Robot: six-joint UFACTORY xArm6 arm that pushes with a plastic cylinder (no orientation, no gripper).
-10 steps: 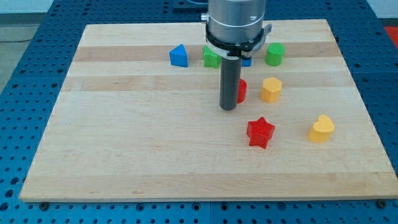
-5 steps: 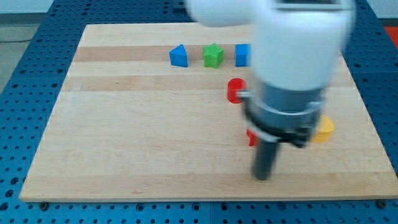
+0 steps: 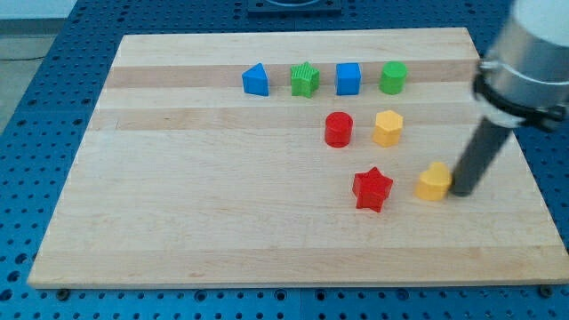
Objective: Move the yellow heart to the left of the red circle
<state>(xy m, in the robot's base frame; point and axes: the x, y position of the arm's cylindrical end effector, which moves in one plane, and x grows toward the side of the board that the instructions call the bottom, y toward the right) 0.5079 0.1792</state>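
Camera view: my tip (image 3: 463, 190), bare and pinching nothing, touches the yellow heart (image 3: 434, 181) on its right, positioned to push it leftward past the red circle (image 3: 338, 129).

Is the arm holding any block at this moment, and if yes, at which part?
Nothing is held; the rod cannot grip. My tip stands at the right side of the yellow heart, touching it or almost, placed to push it toward the view's left.
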